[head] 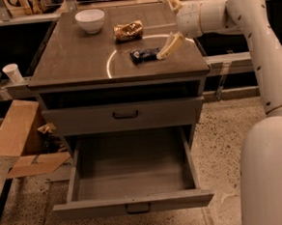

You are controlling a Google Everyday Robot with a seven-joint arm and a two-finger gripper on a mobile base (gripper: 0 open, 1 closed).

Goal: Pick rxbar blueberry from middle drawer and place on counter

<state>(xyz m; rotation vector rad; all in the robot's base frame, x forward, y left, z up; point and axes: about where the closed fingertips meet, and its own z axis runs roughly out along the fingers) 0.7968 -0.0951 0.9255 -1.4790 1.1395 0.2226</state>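
I see the bar [144, 55] flat on the counter [74, 61], just beside the lower fingertip [164, 53] of the claw [165, 28]. Claw gapes empty (drawer [133, 202] out below).

Robot arm [251, 24]: fat, round, smooth, white w/ small dark dots; big round white base [273, 173] at btm right; gripper [163, 28] at arm's tip, over right side of counter [69, 61]; 2 pale yellowish fingers [171, 45], spread wide apart.

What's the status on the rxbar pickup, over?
Hand open over right side of counter. Rxbar blueberry flat on counter, beside hand. Snack packet and bowl farther back. Middle drawer open.
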